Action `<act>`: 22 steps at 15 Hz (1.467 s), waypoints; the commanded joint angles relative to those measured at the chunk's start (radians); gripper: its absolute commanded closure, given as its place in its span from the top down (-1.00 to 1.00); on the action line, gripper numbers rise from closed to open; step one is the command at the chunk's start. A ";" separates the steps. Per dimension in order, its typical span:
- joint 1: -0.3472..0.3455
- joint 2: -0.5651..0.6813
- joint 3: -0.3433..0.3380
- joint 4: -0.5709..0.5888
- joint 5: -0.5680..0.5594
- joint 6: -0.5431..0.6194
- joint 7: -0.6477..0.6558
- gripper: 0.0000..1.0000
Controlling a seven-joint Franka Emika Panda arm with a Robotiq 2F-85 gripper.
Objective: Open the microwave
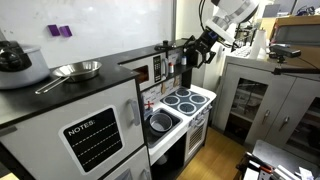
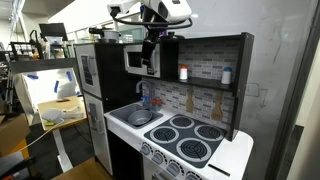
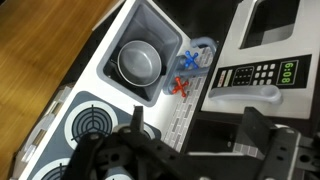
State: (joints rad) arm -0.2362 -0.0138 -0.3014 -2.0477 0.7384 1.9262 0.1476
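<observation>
My gripper (image 2: 150, 58) hangs in front of the shelf to the right of the microwave (image 2: 138, 60), which sits in the upper part of the toy kitchen, above the counter and beside a shelf (image 2: 205, 85) that carries small bottles. In the wrist view my fingers (image 3: 268, 145) are dark shapes at the bottom edge, spread wide, with nothing between them, so I am grasping nothing. In this same view the microwave (image 3: 248, 76) is at the right side. I see its button panel (image 3: 240, 76) with a green display, and a white bar like a handle (image 3: 245, 95) just beside the panel. I cannot tell if my fingertips touch the microwave, because the exterior views are too small there. The door seems closed, flat with the front, but I am not fully sure. Below me is the stove, and off to its side is the sink (image 3: 150, 25) with a metal bowl (image 3: 140, 62) inside, and a faucet (image 3: 188, 68) with blue and red handles stands between the sink and the microwave. The stove burners (image 2: 190, 140) lie next to the sink on the white counter. In an exterior view my gripper (image 1: 192, 52) comes from the upper right toward the microwave (image 1: 150, 72).
</observation>
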 commanded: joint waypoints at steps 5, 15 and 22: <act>-0.056 0.085 -0.020 -0.009 0.273 -0.050 -0.010 1.00; -0.083 0.169 -0.029 0.007 0.471 -0.203 0.012 1.00; -0.115 0.246 -0.030 0.036 0.572 -0.274 0.049 1.00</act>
State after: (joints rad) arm -0.3322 0.1868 -0.3355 -2.0573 1.2743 1.7140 0.1605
